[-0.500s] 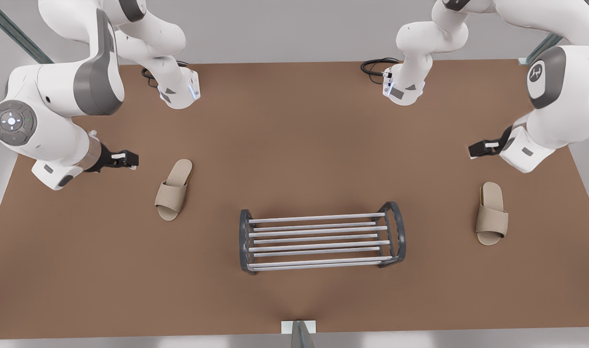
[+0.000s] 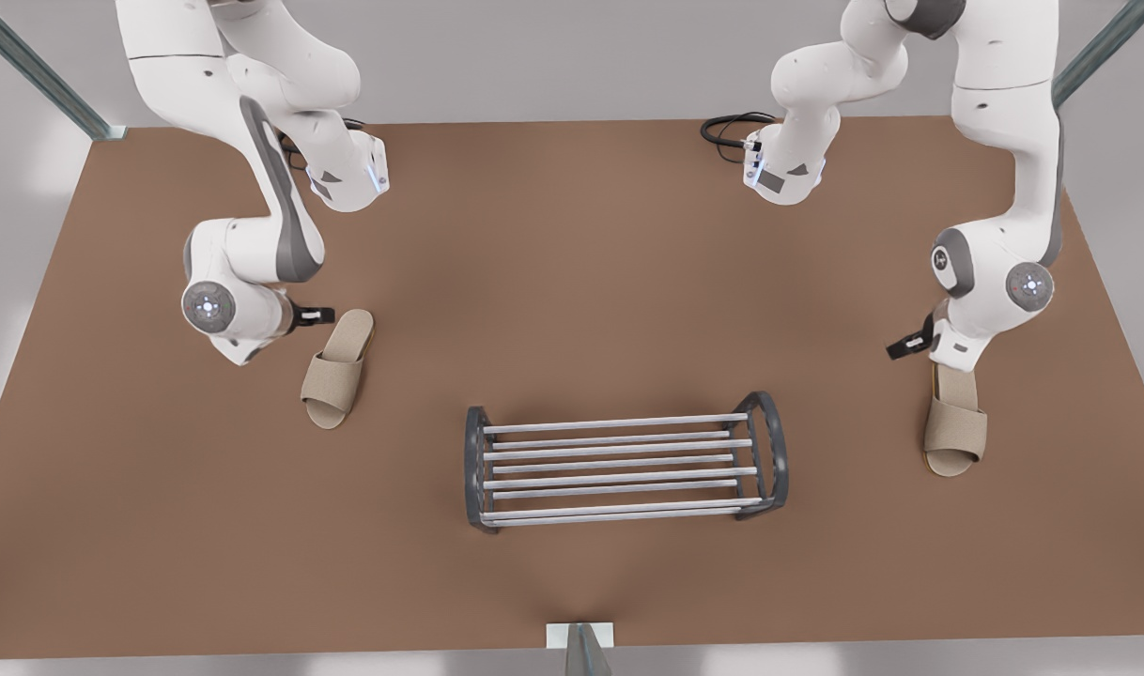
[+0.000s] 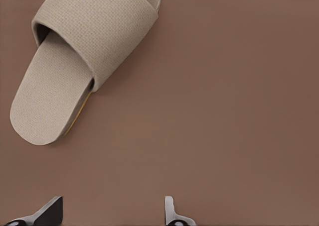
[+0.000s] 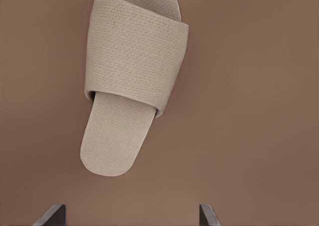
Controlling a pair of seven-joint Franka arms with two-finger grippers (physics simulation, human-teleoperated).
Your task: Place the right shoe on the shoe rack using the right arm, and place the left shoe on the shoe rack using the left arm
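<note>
Left gripper (image 2: 320, 316), right gripper (image 2: 901, 347), fingers (image 3: 172, 213) spread, beside woven beige slippers (image 2: 333, 378) (image 2: 954, 430)

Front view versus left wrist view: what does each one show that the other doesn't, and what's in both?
Front view alone: the shoe rack standing mid-table, a slipper on the front view's left, another on its right, and an arm bent down near each heel. Left wrist view alone: the left gripper with fingers open, short of the heel of the slipper below it, whose sole edge looks yellowish. Both: the brown table and a beige slipper lying flat on it.
</note>
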